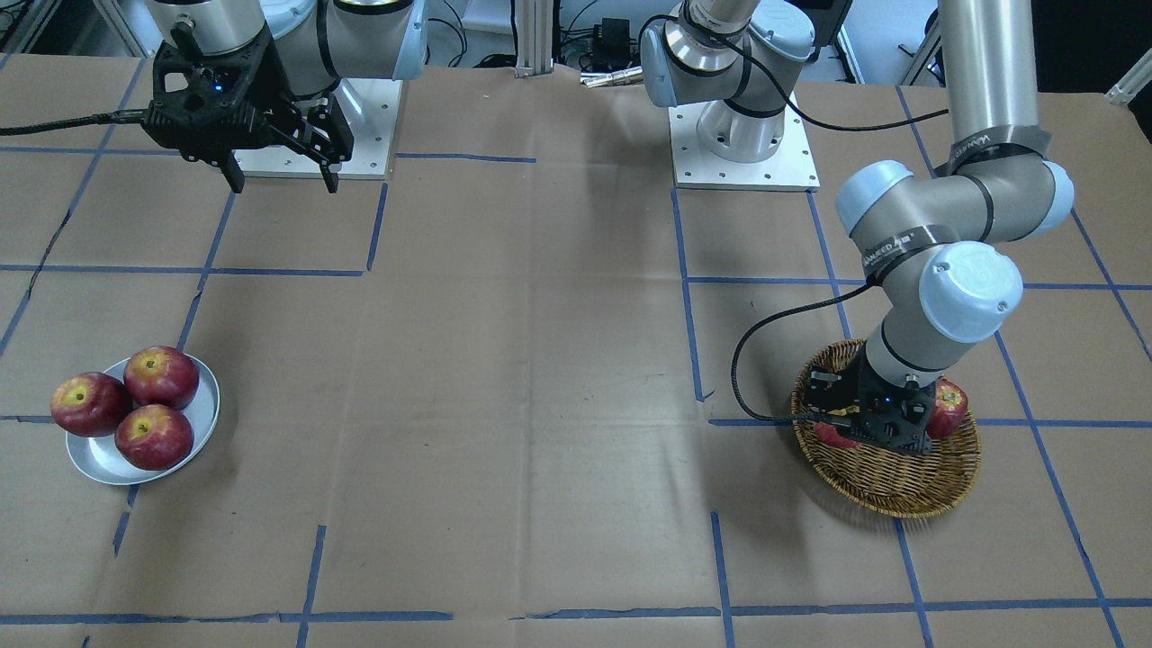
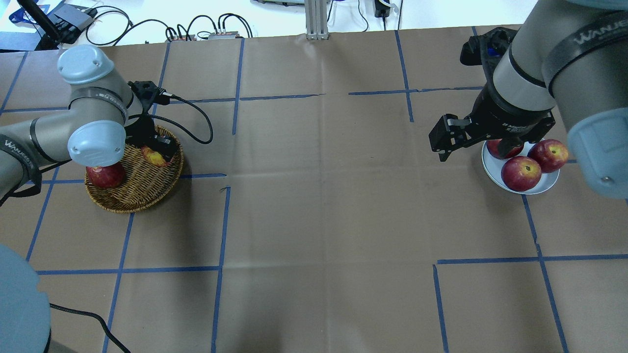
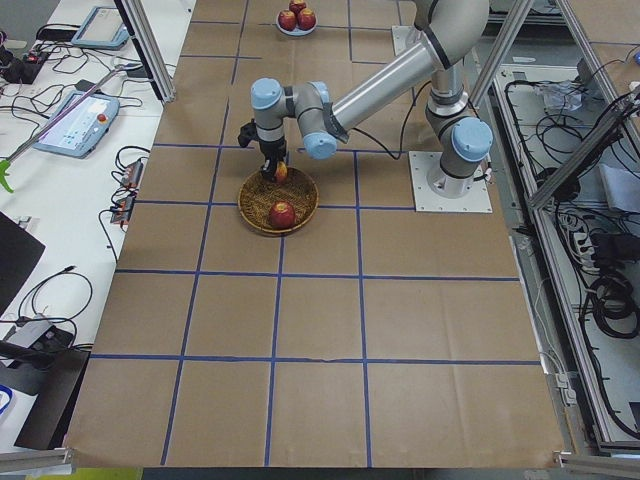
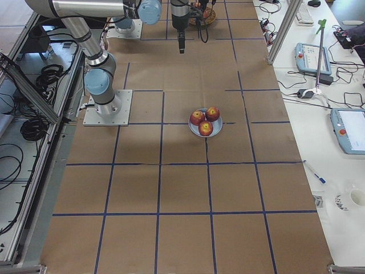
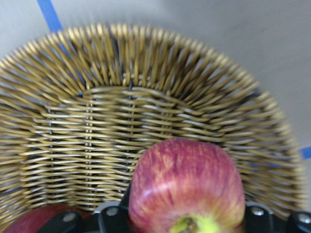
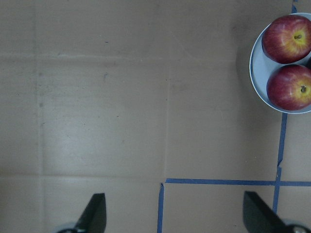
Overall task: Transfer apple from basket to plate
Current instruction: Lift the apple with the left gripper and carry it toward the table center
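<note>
The wicker basket (image 2: 142,193) stands at the table's left, also seen in the front view (image 1: 886,486). My left gripper (image 2: 156,150) is down inside it, shut on the apple (image 2: 153,157). That apple is light red and streaked, with a yellow patch at the stem. It fills the bottom of the left wrist view (image 5: 187,184), close above the basket's weave (image 5: 146,97). The pale grey plate (image 1: 99,463) at the far right holds three dark red apples (image 1: 160,376). My right gripper (image 1: 285,184) is open and empty, high above the table beside the plate (image 6: 255,68).
A second, dark red apple (image 2: 105,175) lies in the basket next to my left arm's wrist. The brown paper-covered table carries blue tape grid lines (image 2: 223,220). Both arm bases (image 1: 742,153) stand at the robot's edge of the table.
</note>
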`<state>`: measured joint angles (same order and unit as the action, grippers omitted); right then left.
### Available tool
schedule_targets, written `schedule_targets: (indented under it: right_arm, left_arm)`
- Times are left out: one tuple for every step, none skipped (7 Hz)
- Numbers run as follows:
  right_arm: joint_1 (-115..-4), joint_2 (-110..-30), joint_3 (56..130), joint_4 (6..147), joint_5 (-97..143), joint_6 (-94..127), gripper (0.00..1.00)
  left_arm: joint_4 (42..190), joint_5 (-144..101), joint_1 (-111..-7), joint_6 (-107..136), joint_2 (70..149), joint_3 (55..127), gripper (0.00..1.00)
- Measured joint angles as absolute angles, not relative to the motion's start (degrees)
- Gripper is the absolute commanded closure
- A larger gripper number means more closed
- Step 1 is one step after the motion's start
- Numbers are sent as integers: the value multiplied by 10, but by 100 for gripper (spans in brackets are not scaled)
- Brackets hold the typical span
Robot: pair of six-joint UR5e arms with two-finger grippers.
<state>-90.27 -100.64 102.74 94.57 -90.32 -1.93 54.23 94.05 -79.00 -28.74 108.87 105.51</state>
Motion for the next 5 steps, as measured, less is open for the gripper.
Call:
schedule_targets:
  right_arm:
    - [-903, -1006, 1027, 946, -903, -19, 0]
    - [-903, -1006, 1027, 945, -903, -19, 0]
    - [-903, -1006, 1027, 945, -903, -19, 0]
    - [-903, -1006, 1027, 945, -903, -20, 0]
    - [-903, -1006, 1027, 946, -903, -20, 0]
  left_arm:
    - [560, 941, -842, -215, 1076, 1048, 55]
    - [575, 940, -896, -133, 1075, 1037, 55]
    - [584, 934, -946, -58, 1079, 1027, 55]
    - [586, 916, -990, 3, 1092, 1016, 55]
    - [584, 898, -1021, 50, 1113, 1003, 55]
